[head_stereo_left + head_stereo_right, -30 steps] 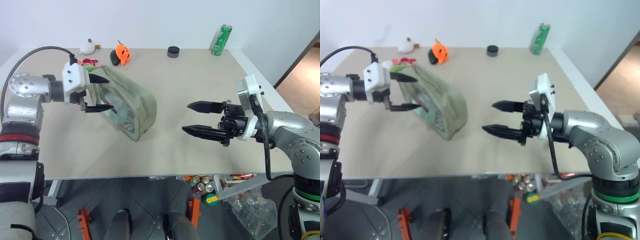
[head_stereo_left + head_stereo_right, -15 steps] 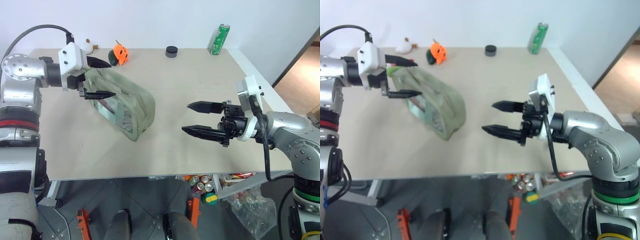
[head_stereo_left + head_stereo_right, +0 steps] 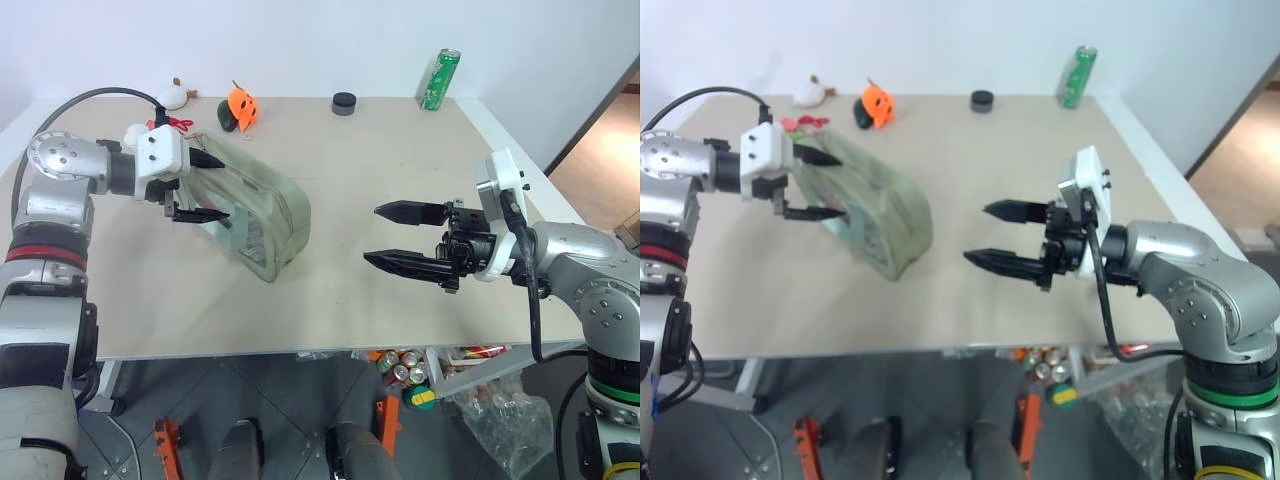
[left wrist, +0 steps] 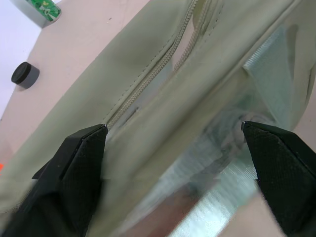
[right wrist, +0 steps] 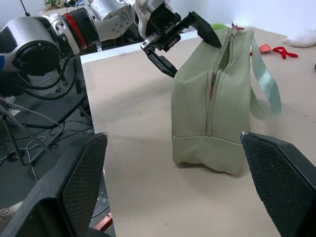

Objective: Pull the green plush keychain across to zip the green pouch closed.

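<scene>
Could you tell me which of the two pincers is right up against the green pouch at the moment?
The left pincer: its open fingers straddle the far end of the green pouch, while the right pincer hangs open over bare table, well clear of it.

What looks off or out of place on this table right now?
The green pouch has its zipper part open, leaving a gap along the top. The left gripper straddles one end of it, fingers spread. Nothing looks spilled or damaged.

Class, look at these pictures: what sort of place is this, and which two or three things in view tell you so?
Probably a robot test room or lab, not a home. A plain table against bare white walls holds scattered practice props: a green pouch, a green can, an orange plush. Under the table sit bagged spare cans.
</scene>
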Controlling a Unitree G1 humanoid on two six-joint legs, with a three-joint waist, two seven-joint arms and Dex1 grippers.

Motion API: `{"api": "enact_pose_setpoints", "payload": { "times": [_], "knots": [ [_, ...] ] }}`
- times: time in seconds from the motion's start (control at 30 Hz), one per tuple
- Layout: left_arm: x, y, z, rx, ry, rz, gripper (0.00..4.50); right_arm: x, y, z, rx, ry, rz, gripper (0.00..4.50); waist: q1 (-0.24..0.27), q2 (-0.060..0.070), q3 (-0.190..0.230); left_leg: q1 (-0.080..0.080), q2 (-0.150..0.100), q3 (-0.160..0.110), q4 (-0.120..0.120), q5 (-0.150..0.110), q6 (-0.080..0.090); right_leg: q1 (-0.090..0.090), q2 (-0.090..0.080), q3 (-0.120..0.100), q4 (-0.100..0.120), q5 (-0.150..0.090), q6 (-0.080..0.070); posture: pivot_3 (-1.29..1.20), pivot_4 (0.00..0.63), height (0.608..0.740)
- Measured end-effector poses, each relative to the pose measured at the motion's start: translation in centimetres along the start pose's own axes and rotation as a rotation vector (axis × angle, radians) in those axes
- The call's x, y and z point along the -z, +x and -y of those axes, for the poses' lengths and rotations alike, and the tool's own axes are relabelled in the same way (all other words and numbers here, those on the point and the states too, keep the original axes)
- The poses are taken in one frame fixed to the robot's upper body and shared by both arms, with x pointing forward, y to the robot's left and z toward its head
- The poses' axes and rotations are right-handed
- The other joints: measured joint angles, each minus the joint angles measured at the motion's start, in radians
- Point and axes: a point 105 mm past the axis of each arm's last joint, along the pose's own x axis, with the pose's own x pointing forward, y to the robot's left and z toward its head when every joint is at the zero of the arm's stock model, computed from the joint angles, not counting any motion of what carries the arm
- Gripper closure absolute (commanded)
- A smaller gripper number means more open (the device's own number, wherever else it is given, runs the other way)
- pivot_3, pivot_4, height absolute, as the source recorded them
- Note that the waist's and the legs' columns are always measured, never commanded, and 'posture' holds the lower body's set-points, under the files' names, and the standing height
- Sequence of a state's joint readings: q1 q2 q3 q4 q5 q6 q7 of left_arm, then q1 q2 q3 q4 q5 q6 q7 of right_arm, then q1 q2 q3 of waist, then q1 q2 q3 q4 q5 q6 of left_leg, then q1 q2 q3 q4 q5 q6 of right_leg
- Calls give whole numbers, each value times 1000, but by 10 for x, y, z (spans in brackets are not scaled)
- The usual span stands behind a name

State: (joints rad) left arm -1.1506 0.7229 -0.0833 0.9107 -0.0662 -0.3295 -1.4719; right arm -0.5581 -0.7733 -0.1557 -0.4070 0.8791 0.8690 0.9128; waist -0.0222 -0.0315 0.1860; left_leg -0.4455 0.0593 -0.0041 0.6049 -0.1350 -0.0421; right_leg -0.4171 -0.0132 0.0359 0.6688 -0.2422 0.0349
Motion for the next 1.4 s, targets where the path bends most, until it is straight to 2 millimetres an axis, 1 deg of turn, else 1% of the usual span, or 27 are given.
{"api": "enact_pose_setpoints", "payload": {
  "times": [0.07,0.1,0.13,0.17,0.2,0.23,0.33,0.53,0.67,0.77,0.87,1.0,1.1,1.23,1.4],
  "knots": [
    [0,1,1,8,-8,3,1809,0,0,0,1,-1,0,0,0,0,0,0,0,0,0,0,0,0,0,0,0,0,0,0,150,740],
    [0,2,2,16,-12,5,2012,0,0,0,1,-1,1,0,0,0,0,0,0,0,0,0,0,0,0,0,0,0,0,0,150,740],
    [0,2,2,21,-13,6,2567,0,0,0,2,-2,1,0,0,0,0,0,0,0,0,0,0,0,0,0,0,0,0,0,150,740],
    [0,3,3,24,-14,7,2906,0,0,0,3,-3,1,0,0,0,0,0,0,0,0,0,0,0,0,0,0,0,0,0,150,740],
    [0,3,3,25,-15,7,3103,0,0,0,4,-4,2,0,0,0,0,0,0,0,0,0,0,0,0,0,0,0,0,0,150,740],
    [0,3,3,29,-21,7,3539,-1,0,0,4,-6,3,0,0,0,0,0,0,0,0,0,0,0,0,0,0,0,0,0,150,740],
    [0,3,4,40,-23,6,4483,-1,0,1,6,-7,4,0,0,0,0,0,0,0,0,0,0,0,0,0,0,0,0,0,150,740],
    [-5,3,4,49,-9,5,4483,-1,0,1,9,-18,4,0,0,0,0,0,0,0,0,0,0,0,0,1,0,0,0,0,150,740],
    [-10,8,10,63,-1,-1,4483,0,-1,2,10,-25,-6,0,0,0,0,0,0,0,0,0,0,0,0,1,1,0,0,0,150,740],
    [-19,12,12,67,-34,4,4483,2,-8,8,29,-31,-37,0,0,0,0,0,0,0,0,0,0,0,0,1,1,0,0,0,150,740],
    [-28,22,16,66,-85,8,4483,2,-21,20,74,-46,-75,0,2,0,0,0,0,0,1,0,0,0,0,1,1,0,1,0,150,740],
    [-31,34,26,78,-159,-21,4483,3,-36,31,114,-56,-111,0,0,0,0,0,0,1,2,0,0,0,0,2,2,0,1,0,150,740],
    [-37,42,26,38,-196,-63,4483,2,-45,36,136,-75,-127,0,1,0,0,0,0,0,3,0,0,0,1,2,2,0,1,0,150,740],
    [-38,56,23,-49,-230,-133,4483,2,-51,41,161,-82,-127,0,1,0,0,0,-1,1,5,0,0,0,1,3,3,1,2,0,150,740],
    [-45,59,25,-91,-262,-175,4483,2,-50,43,166,-89,-114,0,0,0,0,0,-1,1,6,0,0,0,1,4,3,2,3,0,150,740]
  ]
}}
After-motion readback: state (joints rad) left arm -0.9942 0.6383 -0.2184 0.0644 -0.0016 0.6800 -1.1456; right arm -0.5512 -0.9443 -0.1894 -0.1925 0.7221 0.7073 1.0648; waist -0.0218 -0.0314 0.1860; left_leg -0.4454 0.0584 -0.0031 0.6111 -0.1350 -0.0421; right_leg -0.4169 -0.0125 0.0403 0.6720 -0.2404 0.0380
